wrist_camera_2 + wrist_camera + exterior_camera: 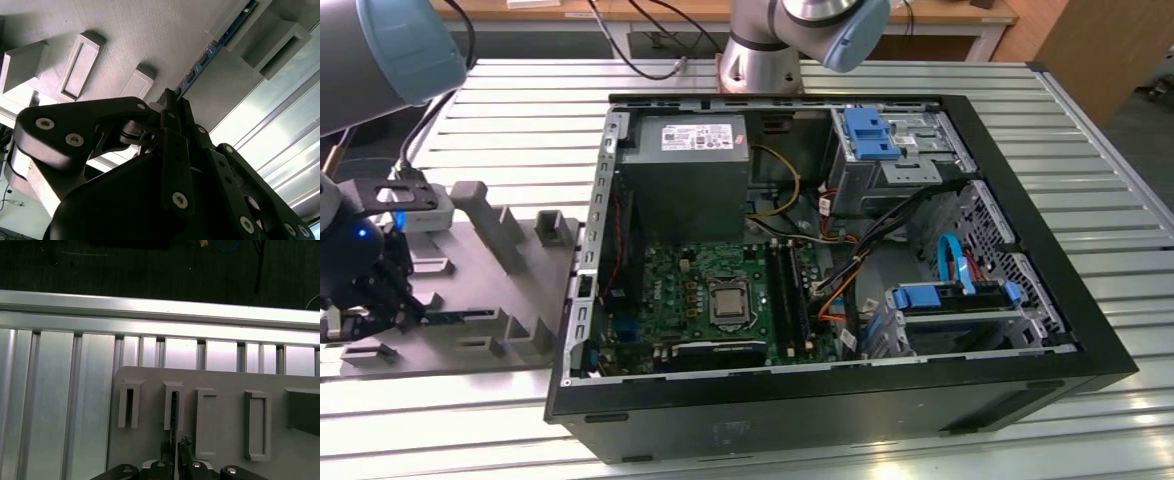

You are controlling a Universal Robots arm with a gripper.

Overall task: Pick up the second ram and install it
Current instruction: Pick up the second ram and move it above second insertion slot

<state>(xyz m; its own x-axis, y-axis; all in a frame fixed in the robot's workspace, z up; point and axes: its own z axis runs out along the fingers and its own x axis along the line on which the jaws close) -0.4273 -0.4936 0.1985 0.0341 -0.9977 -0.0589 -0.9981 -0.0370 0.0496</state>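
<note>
The second ram [210, 52] is a slim blue-green board standing on edge in a slotted holder of the grey fixture plate [494, 250]. In the first wrist view the ram [173, 410] is seen edge-on as a thin dark strip. My gripper [360, 310] is low over the plate at the exterior view's left, beside the open computer case. Its black fingers [165, 135] come together on the near end of the stick, so the gripper [171, 97] is shut on it. The stick's far end still rests in the holder's slot [250, 20].
The open computer case [1067, 330] lies at the exterior view's right, with its motherboard [680, 290] and long black memory slots [787, 290] exposed. Cables and blue drive brackets [867, 130] crowd its far side. Other raised slotted holders [255, 425] stand on the fixture plate. The table is ribbed metal [520, 110].
</note>
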